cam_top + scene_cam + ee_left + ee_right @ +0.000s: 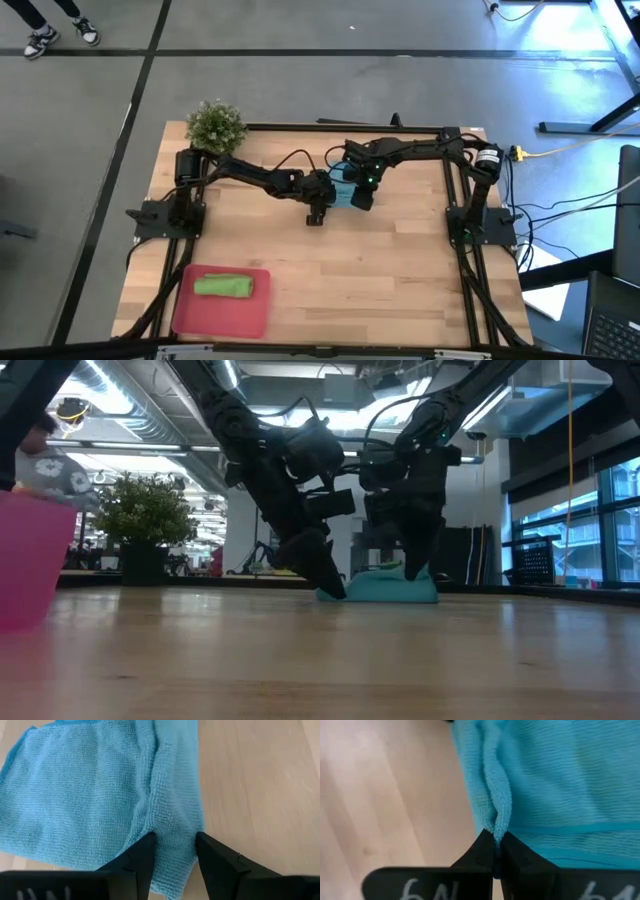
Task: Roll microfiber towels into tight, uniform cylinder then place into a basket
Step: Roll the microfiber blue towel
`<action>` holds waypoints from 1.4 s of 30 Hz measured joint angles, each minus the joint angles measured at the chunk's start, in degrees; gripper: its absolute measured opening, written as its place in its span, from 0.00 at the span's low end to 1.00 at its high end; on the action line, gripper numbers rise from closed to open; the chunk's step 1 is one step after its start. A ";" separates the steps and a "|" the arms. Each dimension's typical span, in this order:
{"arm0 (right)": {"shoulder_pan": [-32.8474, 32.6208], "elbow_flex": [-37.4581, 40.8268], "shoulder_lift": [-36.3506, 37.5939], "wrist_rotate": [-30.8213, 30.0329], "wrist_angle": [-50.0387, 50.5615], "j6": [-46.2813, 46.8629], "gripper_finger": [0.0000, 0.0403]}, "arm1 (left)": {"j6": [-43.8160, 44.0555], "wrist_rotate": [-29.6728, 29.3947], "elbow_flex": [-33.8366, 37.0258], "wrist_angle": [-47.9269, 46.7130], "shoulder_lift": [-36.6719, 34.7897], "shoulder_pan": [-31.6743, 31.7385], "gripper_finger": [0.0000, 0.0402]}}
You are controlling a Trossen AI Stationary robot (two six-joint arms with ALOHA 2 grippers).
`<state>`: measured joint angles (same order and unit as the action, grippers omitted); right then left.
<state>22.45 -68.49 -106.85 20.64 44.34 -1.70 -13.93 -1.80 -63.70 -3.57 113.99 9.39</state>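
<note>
A: Where is the light blue microfiber towel [345, 190]?
B: It lies on the wooden surface [380, 270] near the middle of its far half, partly under both arms. In the low view it sits as a low, rumpled heap [385, 588] on the wood.

A: What is the right end effector [496, 851] doing?
B: Its 2 fingers are clenched on a raised fold at the towel's edge, with the cloth pinched up into a narrow ridge between them.

A: And the left end effector [172, 851]?
B: Its fingers are spread apart and straddle a crease of the same towel [90, 800] near one corner; the tips press into the cloth, though the jaws are not closed on it. Seen from above, the left end effector [316, 210] sits just beside the right end effector [362, 195], the towel between them.

A: What about the other cloth?
B: The lime green microfiber towel [224, 286] is rolled into a short cylinder and lies inside the pinkish-red basket [215, 318], toward its far edge. The basket stands at the near left corner of the surface, well apart from the arms.

A: Anything else on the surface?
B: 1 small bushy potted plant [215, 125] at the far left corner.
</note>
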 joint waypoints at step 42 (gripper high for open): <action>3.62 -1.58 5.93 -5.36 -0.83 7.40 0.43 | 0.33 2.23 0.15 -0.74 0.09 0.42 0.34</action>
<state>26.06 -70.06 -100.91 15.29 43.51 5.70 -13.61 0.43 -63.55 -4.32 114.08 9.80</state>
